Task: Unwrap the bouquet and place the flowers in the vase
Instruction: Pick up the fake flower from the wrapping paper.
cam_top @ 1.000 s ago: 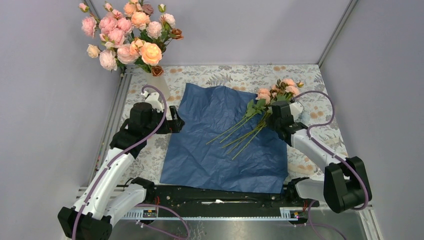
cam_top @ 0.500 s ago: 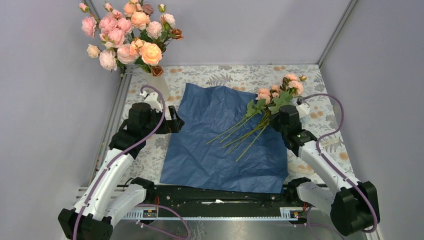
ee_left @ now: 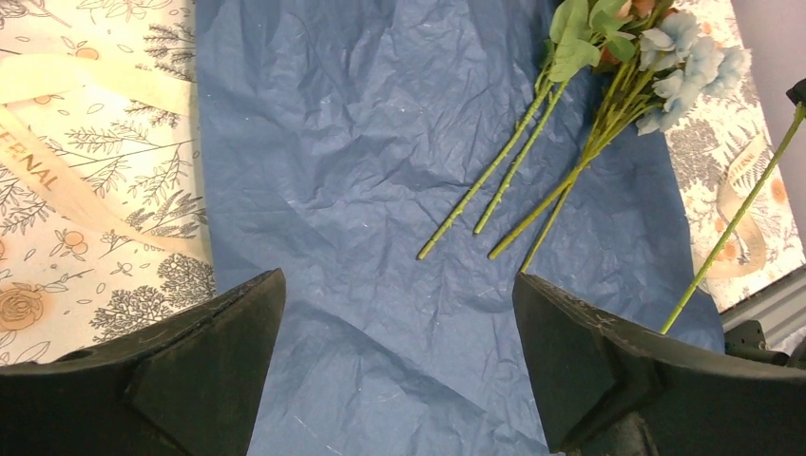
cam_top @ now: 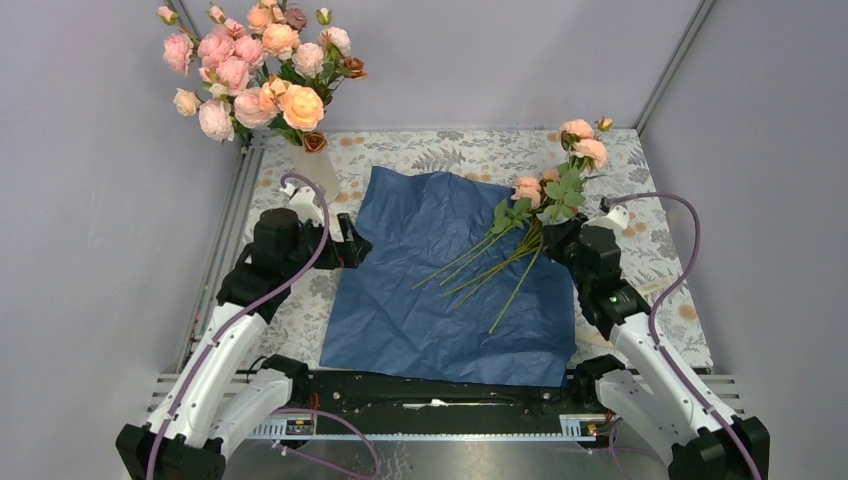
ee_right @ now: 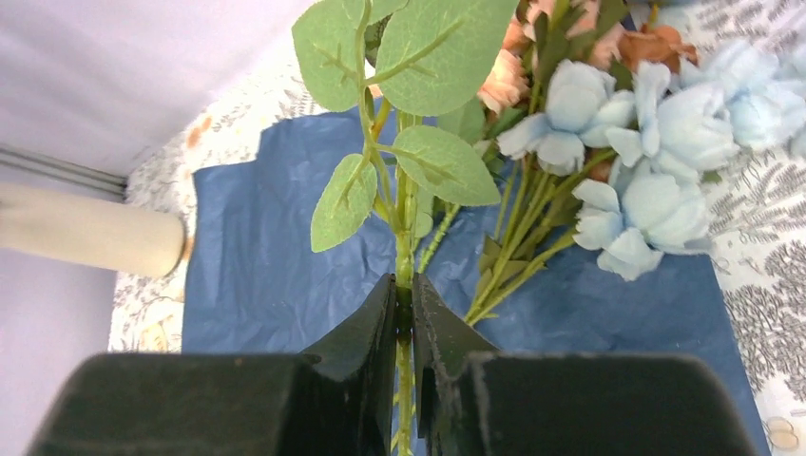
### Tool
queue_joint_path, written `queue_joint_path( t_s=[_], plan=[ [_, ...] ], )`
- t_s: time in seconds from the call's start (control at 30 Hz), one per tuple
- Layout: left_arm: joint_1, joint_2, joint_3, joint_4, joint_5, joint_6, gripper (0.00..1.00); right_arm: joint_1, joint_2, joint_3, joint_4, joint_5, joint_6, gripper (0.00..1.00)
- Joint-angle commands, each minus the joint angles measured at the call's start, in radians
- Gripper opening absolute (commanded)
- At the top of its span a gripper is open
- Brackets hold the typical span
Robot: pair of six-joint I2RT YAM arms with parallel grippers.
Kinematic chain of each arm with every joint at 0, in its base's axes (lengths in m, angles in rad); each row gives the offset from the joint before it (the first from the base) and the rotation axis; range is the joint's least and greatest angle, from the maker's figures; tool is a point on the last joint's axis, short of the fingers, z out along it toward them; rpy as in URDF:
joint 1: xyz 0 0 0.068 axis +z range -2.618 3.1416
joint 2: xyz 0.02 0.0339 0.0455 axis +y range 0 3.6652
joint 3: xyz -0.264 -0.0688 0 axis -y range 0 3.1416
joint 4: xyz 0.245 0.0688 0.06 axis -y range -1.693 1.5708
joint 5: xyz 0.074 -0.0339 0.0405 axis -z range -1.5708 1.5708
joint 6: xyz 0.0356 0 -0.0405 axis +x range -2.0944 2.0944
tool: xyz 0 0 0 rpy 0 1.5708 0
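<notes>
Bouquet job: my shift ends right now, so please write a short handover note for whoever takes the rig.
Left end effector: open, empty, over the left edge of the paper.
Right end effector: shut on one peach-rose stem.
The paper lies flat, unwrapped; ribbon off, beside it. The vase at the far left corner already holds many flowers.
Left: put the held stem in the vase, then the stems lying on the paper.

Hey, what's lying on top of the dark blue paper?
Several loose flower stems lie across the paper, blooms toward its right edge. The right end effector pinches one more stem. What the paper covers underneath is hidden.
</notes>
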Motion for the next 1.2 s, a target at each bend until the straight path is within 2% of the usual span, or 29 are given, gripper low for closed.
queue_joint_path(
  t_s=[0.0, 0.1, 0.3, 0.47, 0.7, 0.8, 0.9, 1.03, 1.17],
  plan=[
    [0.007, -0.055, -0.019, 0.107, 0.083, 0.0, 0.97, -0.004, -0.09, -0.022, 0.151, -0.121, -0.104, 0.0],
    [0.007, -0.077, -0.037, 0.188, 0.16, -0.047, 0.96, -0.005, -0.124, -0.024, 0.205, -0.231, -0.123, 0.0],
    [-0.009, -0.092, -0.097, 0.466, 0.315, -0.298, 0.95, 0.006, -0.115, 0.0, 0.305, -0.471, -0.099, 0.0],
    [-0.078, -0.102, -0.133, 0.692, 0.341, -0.467, 0.9, 0.09, -0.076, 0.006, 0.405, -0.539, -0.068, 0.0],
    [-0.276, -0.058, -0.118, 0.814, 0.203, -0.514, 0.9, 0.311, 0.015, 0.067, 0.498, -0.548, -0.084, 0.0],
    [-0.337, -0.013, -0.108, 0.91, 0.195, -0.532, 0.95, 0.393, 0.064, 0.097, 0.535, -0.568, -0.071, 0.0],
    [-0.351, 0.028, -0.092, 0.925, 0.181, -0.526, 0.96, 0.437, 0.111, 0.124, 0.579, -0.62, -0.049, 0.0],
    [-0.351, 0.061, -0.07, 0.949, 0.188, -0.53, 0.95, 0.489, 0.137, 0.163, 0.552, -0.656, -0.083, 0.0],
    [-0.351, 0.056, -0.056, 0.966, 0.177, -0.534, 0.85, 0.507, 0.145, 0.183, 0.518, -0.689, -0.099, 0.0]
  ],
)
